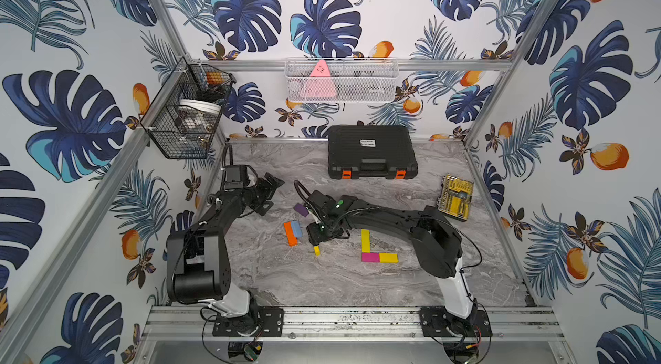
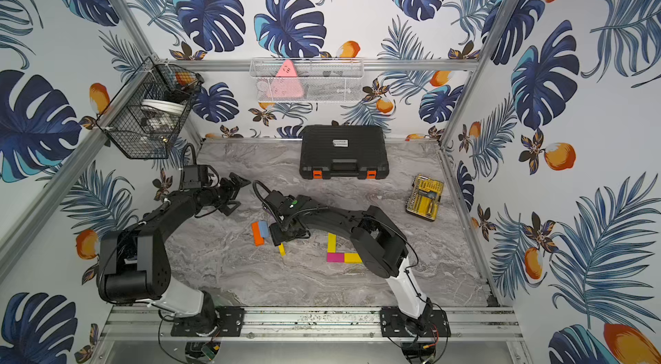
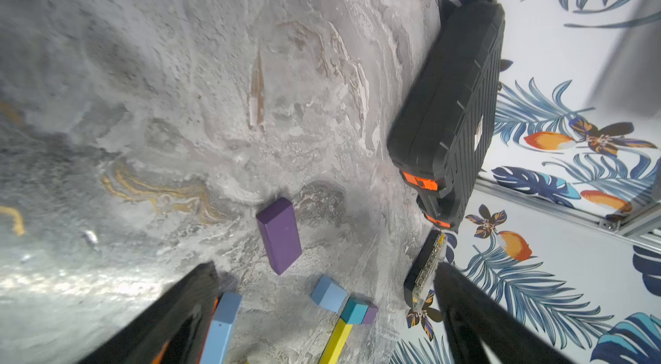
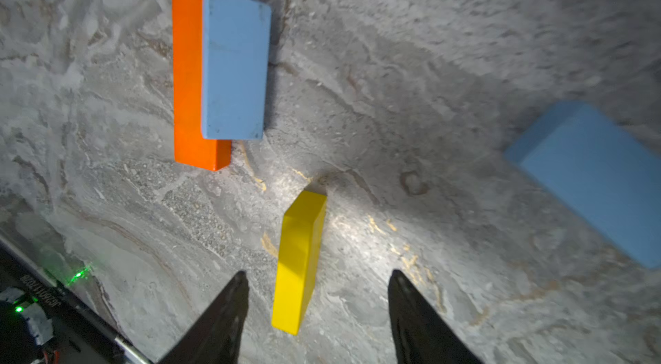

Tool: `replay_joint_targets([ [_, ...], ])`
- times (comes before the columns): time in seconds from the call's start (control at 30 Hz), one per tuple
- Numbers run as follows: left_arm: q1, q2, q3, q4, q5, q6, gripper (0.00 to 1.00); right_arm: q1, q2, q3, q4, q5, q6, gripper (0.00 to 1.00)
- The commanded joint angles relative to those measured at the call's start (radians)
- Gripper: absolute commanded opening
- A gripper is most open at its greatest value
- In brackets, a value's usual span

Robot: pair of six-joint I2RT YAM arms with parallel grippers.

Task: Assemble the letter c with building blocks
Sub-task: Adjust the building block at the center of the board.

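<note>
The left gripper (image 1: 269, 194) hangs wide open and empty. Next, the right gripper (image 4: 318, 272) straddles the small yellow block (image 4: 298, 262) on the table (image 1: 322, 290), jaws apart, not touching it. Best to centre, then squeeze its long sides squarely before carrying it to the yellow-and-magenta corner (image 1: 370, 257) further right

Left hand (image 3: 325, 267) gaping wide; right hand (image 4: 318, 272) low, pointing down, jaws apart
</note>
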Motion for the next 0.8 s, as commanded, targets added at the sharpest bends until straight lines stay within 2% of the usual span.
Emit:
replay_joint_targets([
  [0.0,0.019,0.001,0.009,0.004,0.018,-0.010,0.99,0.021,0.030,0.029,-0.034,0.001,0.005,0.58],
  [0.1,0.021,-0.001,0.003,0.012,0.025,-0.016,0.99,0.038,0.060,0.054,-0.059,0.029,-0.013,0.47],
  [0.23,0.021,-0.004,-0.014,0.030,0.036,-0.027,0.99,0.044,0.080,0.089,-0.099,0.069,-0.052,0.21],
  [0.33,0.021,-0.007,-0.026,0.038,0.040,-0.029,0.99,0.043,0.083,0.112,-0.115,0.114,-0.092,0.09],
  [0.47,0.021,-0.011,-0.033,0.039,0.041,-0.028,0.99,0.037,0.090,0.171,-0.145,0.186,-0.145,0.07],
  [0.77,0.022,-0.011,-0.025,0.031,0.036,-0.028,0.99,0.036,0.156,0.258,-0.136,0.487,-0.292,0.09],
])
